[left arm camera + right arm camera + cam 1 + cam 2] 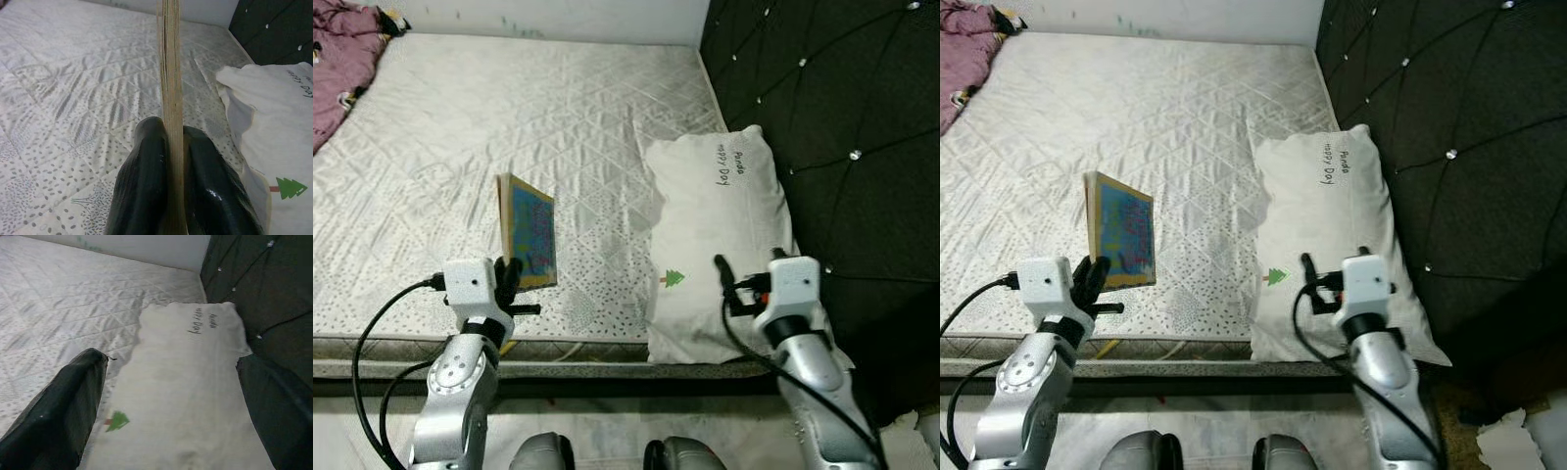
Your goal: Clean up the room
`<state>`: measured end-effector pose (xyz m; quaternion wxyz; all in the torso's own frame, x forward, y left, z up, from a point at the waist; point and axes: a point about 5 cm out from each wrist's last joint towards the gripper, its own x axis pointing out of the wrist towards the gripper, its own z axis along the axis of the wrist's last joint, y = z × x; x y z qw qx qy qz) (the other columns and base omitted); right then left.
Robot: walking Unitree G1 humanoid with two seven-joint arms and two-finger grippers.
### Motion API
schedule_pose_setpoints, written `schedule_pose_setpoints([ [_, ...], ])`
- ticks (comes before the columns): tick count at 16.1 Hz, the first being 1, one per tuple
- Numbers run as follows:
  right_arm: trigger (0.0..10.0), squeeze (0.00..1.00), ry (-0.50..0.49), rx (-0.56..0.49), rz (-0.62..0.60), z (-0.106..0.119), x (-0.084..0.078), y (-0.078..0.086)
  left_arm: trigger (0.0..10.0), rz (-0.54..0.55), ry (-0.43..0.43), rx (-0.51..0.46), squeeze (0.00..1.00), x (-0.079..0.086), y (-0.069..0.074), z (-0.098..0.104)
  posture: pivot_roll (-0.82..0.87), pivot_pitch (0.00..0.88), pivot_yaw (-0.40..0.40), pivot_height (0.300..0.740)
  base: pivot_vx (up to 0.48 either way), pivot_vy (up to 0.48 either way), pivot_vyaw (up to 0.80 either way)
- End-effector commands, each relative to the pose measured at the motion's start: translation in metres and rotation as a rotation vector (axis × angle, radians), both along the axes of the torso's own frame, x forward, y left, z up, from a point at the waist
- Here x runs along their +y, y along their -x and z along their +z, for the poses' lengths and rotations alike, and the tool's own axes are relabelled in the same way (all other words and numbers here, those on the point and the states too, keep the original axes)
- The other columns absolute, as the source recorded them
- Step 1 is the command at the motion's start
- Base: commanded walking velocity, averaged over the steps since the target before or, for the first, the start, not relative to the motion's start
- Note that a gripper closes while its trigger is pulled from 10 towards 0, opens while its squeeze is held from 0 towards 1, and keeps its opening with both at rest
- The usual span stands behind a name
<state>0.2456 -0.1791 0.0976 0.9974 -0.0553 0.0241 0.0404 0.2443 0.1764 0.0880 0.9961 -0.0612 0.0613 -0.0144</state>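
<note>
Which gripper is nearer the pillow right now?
Right. The right gripper hovers open directly over the pillow, near its tree print. The left gripper is off beside it over the mattress, shut on the book.

Mattress [509,127] runs across the front, headboard [842,127] along its right side. Pillow [720,235] lies on mattress at the right edge, against headboard. Book [529,230] is held on edge above mattress, left of pillow, near front edge. Blanket [337,64] bunched at far left corner. Wall [558,15] behind mattress.
</note>
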Motion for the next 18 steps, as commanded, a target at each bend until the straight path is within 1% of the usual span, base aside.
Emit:
schedule_pose_setpoints([
  [1, 10.0, 0.0, -0.004, 0.001, -0.01, 0.0018, -0.0037, 0.0006, 10.0, 0.003, -0.015, -0.041, 0.0, 0.0025, -0.0033, 0.0086, -0.01, 0.122, -0.041, 0.74, 0.0, 0.0, 0.0],
  [5, 10.0, 0.0, 0.011, -0.007, 0.03, 0.0032, 0.0022, -0.0006, 10.0, 0.016, -0.004, -0.076, 0.0, 0.0057, 0.0012, 0.0132, 0.01, 0.133, -0.051, 0.74, 0.0, 0.0, 0.0],
  [6, 10.0, 0.0, 0.012, -0.008, 0.031, 0.0033, 0.0024, -0.0006, 10.0, 0.016, -0.002, -0.079, 0.0, 0.0057, 0.0014, 0.0136, 0.01, 0.133, -0.051, 0.74, 0.274, 0.0, 0.0],
  [8, 10.0, 0.0, 0.019, -0.007, 0.043, 0.0029, 0.0037, -0.0012, 10.0, 0.02, -0.002, -0.078, 0.0, 0.0066, 0.0017, 0.0135, 0.01, 0.13, -0.053, 0.74, 0.304, 0.0, 0.51],
  [14, 10.0, 0.0, 0.011, 0.0, 0.033, 0.001, 0.0031, -0.0034, 10.0, 0.015, -0.002, -0.07, 0.0, 0.0058, -0.0001, 0.0123, 0.01, 0.121, -0.05, 0.74, 0.298, 0.0, 0.0],
  [18, 10.0, 0.0, 0.008, 0.003, 0.035, 0.0005, 0.0034, -0.0044, 10.0, 0.021, -0.002, -0.069, 0.0, 0.0058, -0.0009, 0.0121, 0.01, 0.123, -0.049, 0.74, 0.0, 0.0, 0.0],
])
